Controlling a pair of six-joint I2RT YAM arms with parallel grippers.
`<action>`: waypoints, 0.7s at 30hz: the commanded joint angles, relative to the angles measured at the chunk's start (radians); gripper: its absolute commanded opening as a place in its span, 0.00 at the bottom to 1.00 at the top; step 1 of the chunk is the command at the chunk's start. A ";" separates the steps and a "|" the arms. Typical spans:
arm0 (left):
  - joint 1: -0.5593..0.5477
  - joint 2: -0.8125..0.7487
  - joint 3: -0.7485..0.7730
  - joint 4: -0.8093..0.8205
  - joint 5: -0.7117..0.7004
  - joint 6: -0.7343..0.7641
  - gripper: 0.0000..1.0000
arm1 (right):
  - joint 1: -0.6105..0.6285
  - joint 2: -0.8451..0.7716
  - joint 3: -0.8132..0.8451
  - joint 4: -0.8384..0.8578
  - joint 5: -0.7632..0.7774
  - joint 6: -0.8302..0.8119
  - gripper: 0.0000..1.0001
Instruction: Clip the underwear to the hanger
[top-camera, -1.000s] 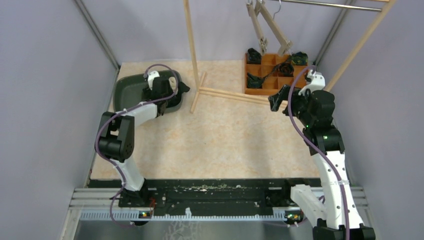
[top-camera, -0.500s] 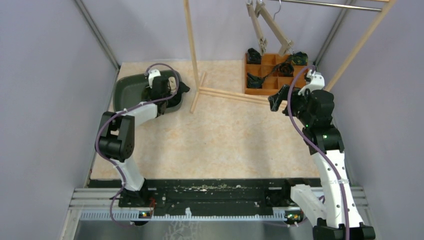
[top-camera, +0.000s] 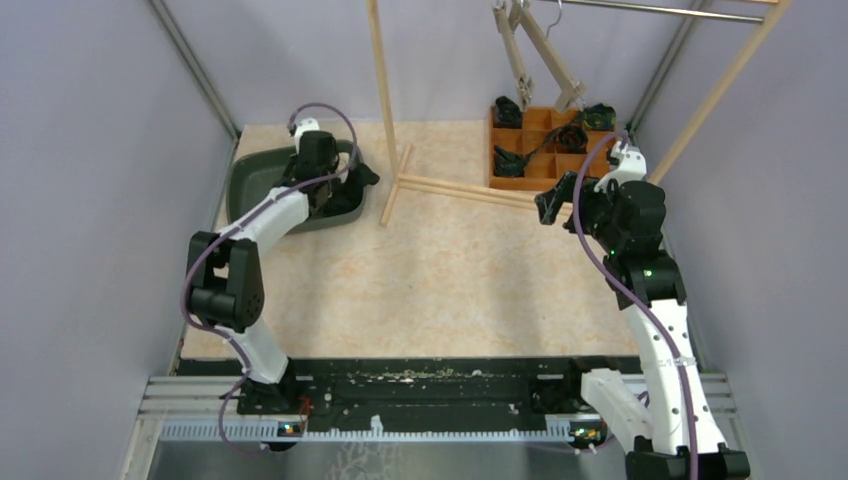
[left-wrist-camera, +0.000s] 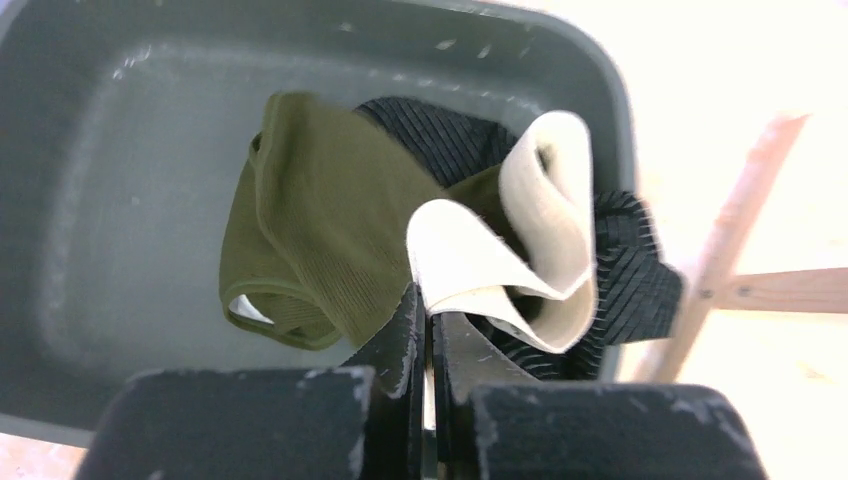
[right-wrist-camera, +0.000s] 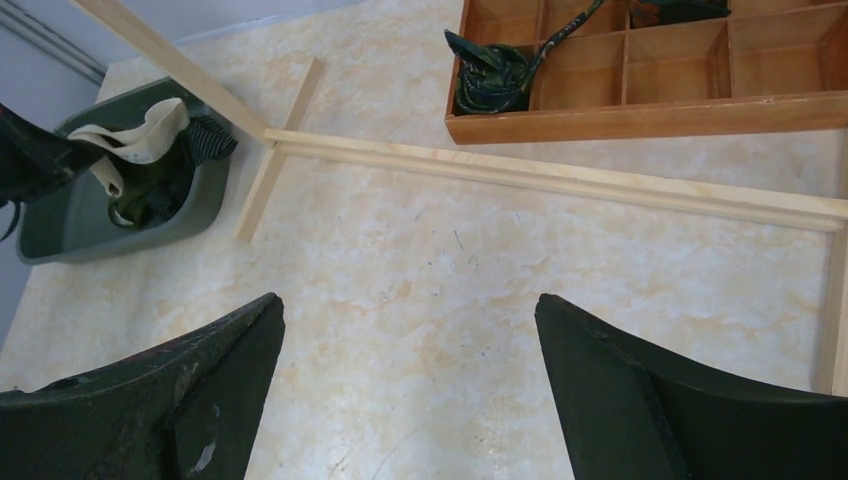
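A grey tub at the table's far left holds olive underwear with a cream waistband and a black ribbed piece. My left gripper is shut on a fold of the cream waistband, which rises in a loop above the fingertips. From above, the left gripper sits over the tub's right end. The wooden clip hanger hangs from the rail at the back right. My right gripper is open and holds nothing, hovering above the table near the rack's base bar.
A wooden compartment tray with dark rolled garments stands at the back right. The wooden rack's upright and floor bars cross the far half of the table between tub and tray. Grey walls enclose both sides.
The left gripper closed on the cream waistband in the tub, and its arm stretched slightly farther back. The right arm stayed still and open.
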 joint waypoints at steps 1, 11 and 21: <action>-0.045 -0.059 0.145 -0.206 0.053 -0.014 0.00 | 0.005 -0.012 0.008 0.057 -0.012 -0.002 0.96; -0.232 0.090 0.522 -0.631 0.196 -0.049 0.00 | 0.006 -0.033 0.004 0.058 -0.018 0.000 0.96; -0.391 0.231 0.604 -0.797 0.295 -0.068 0.00 | 0.006 -0.070 -0.007 0.044 0.002 -0.001 0.96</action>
